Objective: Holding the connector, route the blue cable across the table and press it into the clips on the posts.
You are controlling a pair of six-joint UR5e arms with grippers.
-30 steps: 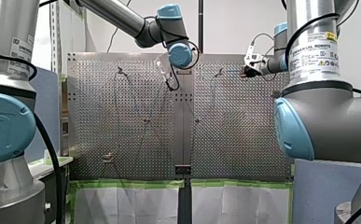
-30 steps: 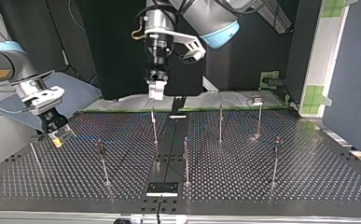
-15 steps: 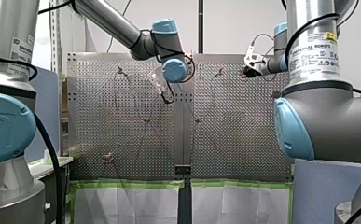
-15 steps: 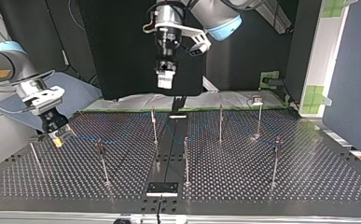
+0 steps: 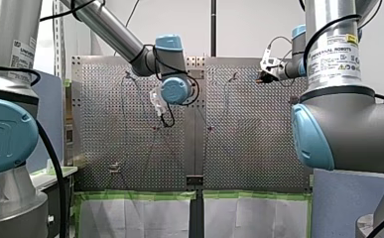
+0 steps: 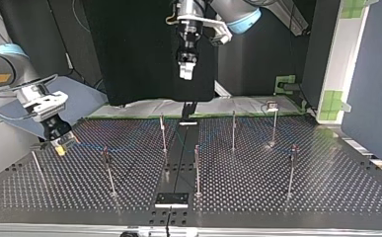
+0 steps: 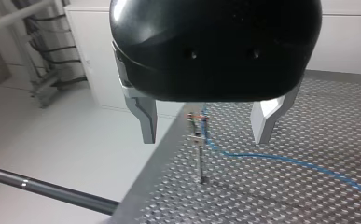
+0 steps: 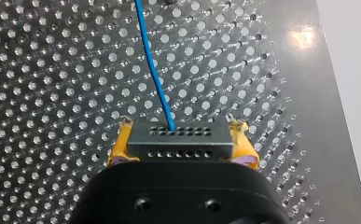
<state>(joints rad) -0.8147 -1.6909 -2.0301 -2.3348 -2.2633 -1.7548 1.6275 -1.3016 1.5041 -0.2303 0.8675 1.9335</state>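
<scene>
Blue cable (image 8: pixel 152 70) runs out of the dark grey rectangular connector (image 8: pixel 178 140) that my right gripper (image 8: pixel 181 133) clamps between its yellow pads (image 8: pixel 121 145), one pad against each end of the block. From the connector the cable leads away ahead of the gripper over the perforated metal table (image 8: pixel 52 93). In the top view this gripper sits low over the table at the view's left. A faint blue line leads from it toward the middle, among the thin upright metal posts (image 6: pixel 163 131).

My left gripper (image 7: pixel 206 128) is black with metal fingers (image 7: pixel 145 119), which stand wide apart with nothing between them. It hangs high above the table, well clear of the posts; in the top view it is near the middle, over the far edge. Ahead of it, seen between the fingers, one post near the table's edge carries a small clip (image 7: pixel 196 122) at its top. The cable meets that clip, though I cannot tell whether it is seated there. From there it goes on in a loose curve across the table surface.
</scene>
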